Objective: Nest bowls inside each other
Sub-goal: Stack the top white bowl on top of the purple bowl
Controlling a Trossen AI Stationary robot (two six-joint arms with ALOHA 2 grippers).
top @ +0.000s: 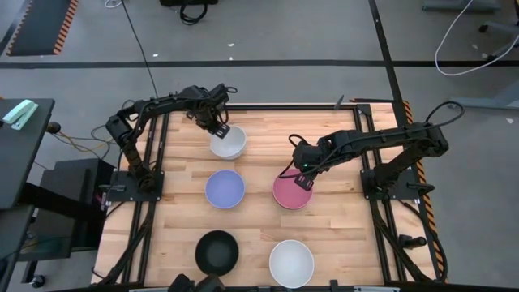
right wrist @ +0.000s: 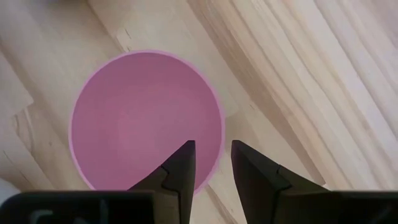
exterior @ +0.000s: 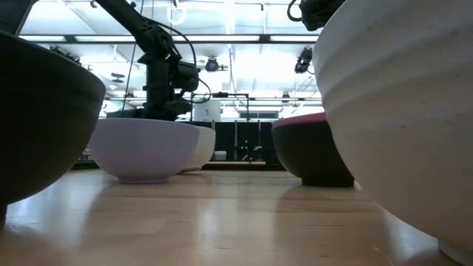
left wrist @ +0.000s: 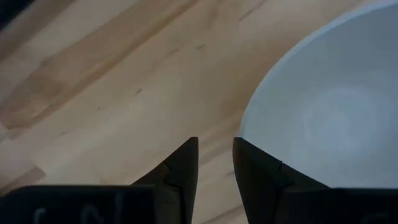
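Note:
Five bowls show in the high view: a white bowl [top: 228,143] at the far side, a lavender-blue bowl [top: 225,189], a pink bowl [top: 292,192], a black bowl [top: 217,251] and a second white bowl [top: 291,263] near the front. All rest upright on their bases. A second black bowl does not show on its own. My left gripper [left wrist: 215,152] is open by a narrow gap, low beside the far white bowl's rim [left wrist: 249,118]. My right gripper [right wrist: 212,155] is open by a narrow gap above the pink bowl's rim [right wrist: 214,112], one finger over the inside, one outside.
The wooden table [top: 340,130] has bare board between the bowls and along its far right part. In the low view the near black bowl [exterior: 37,125] and near white bowl [exterior: 406,111] fill the sides. The pink bowl [exterior: 310,151] looks dark below its rim.

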